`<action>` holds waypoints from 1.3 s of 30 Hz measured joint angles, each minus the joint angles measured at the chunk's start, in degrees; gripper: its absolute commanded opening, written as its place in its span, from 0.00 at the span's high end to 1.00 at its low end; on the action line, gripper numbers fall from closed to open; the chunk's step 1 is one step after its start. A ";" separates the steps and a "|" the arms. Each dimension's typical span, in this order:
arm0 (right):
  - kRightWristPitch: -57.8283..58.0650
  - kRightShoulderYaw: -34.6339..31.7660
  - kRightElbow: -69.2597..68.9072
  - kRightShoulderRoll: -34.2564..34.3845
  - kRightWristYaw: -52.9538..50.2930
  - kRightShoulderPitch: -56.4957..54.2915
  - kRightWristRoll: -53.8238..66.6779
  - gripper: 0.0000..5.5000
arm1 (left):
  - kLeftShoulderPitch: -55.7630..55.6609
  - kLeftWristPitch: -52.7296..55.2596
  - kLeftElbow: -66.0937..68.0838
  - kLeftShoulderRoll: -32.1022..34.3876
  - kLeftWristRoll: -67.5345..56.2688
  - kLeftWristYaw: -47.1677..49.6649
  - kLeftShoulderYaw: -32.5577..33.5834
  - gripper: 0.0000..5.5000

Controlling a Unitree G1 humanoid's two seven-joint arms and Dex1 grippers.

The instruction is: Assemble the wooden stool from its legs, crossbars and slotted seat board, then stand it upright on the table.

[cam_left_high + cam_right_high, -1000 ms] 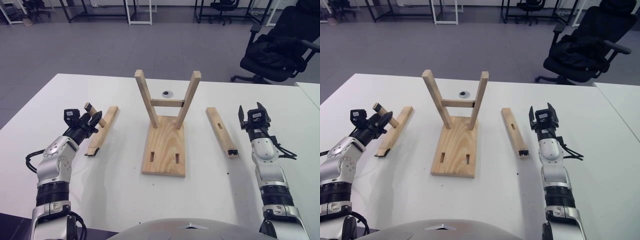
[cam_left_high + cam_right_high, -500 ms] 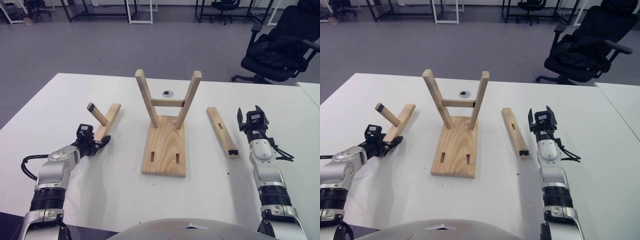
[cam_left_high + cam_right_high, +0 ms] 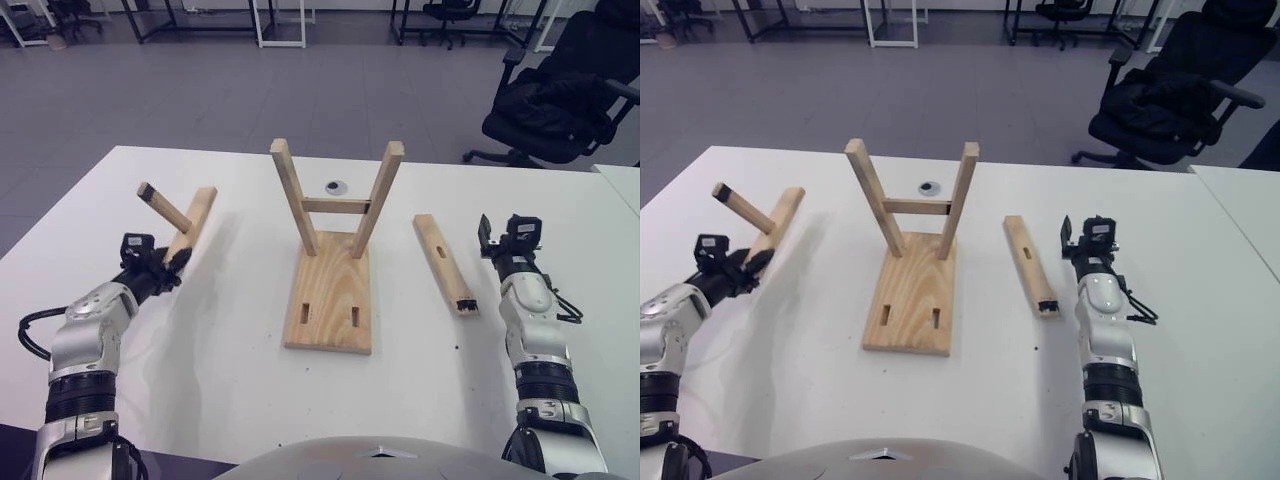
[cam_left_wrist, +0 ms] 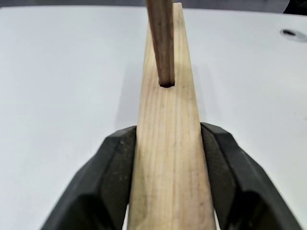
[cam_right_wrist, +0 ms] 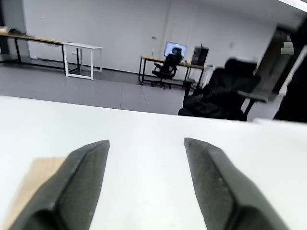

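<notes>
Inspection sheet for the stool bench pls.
Surface: white table, a few dark specks.
Job's things: seat board flat, two fitted legs and a crossbar upright in it, two slots empty; loose leg flat to its right; third leg, rod stuck in it, at left.
Clutter: round grommet behind the board.
Grippers: left gripper shut on third leg; right gripper open, empty, beside loose leg.
Cables: left forearm cable and right wrist cable, both loose black loops.
Surroundings: black office chair, desk frames, grey floor.
</notes>
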 measured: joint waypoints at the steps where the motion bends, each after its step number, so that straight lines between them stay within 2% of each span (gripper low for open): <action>1: 2.95 -1.58 -0.61 0.15 1.71 -1.18 4.42 0.47 | -1.74 0.28 -2.20 1.05 -0.46 -0.04 0.91 0.64; 7: 16.17 -5.36 -12.80 0.36 6.12 -6.16 21.18 0.47 | -7.58 6.32 -13.28 4.95 -4.28 0.16 2.93 0.64; 11: 25.27 -7.56 -21.84 0.69 4.08 -10.58 34.58 0.47 | -14.68 9.03 -19.11 6.20 -6.50 0.49 2.33 0.64; 13: 29.14 -7.86 -25.17 1.67 1.56 -13.85 42.26 0.47 | -19.60 10.29 -20.76 6.14 -7.10 -0.13 -0.67 0.64; 16: 32.25 -6.43 -30.73 6.47 -6.00 -23.05 56.63 0.47 | -28.49 11.68 -24.09 3.35 -9.17 -2.49 -8.55 0.64; 21: 31.77 -2.76 -31.17 14.48 -16.15 -31.13 70.63 0.47 | -32.86 12.74 -26.64 -0.34 -9.68 -3.94 -15.89 0.64; 32: 30.04 -0.62 -30.68 14.59 -21.49 -27.64 73.82 0.47 | -32.85 13.79 -31.44 -0.91 -9.63 -5.77 -19.26 0.64; 36: 29.22 0.13 -30.24 14.56 -21.69 -27.64 72.27 0.33 | -32.53 13.79 -32.04 -1.23 -9.16 -6.09 -19.91 0.64; 39: 28.87 0.13 -30.31 14.39 -21.65 -27.64 72.38 0.36 | -31.90 13.57 -32.79 -0.51 -8.24 -7.68 -21.97 0.64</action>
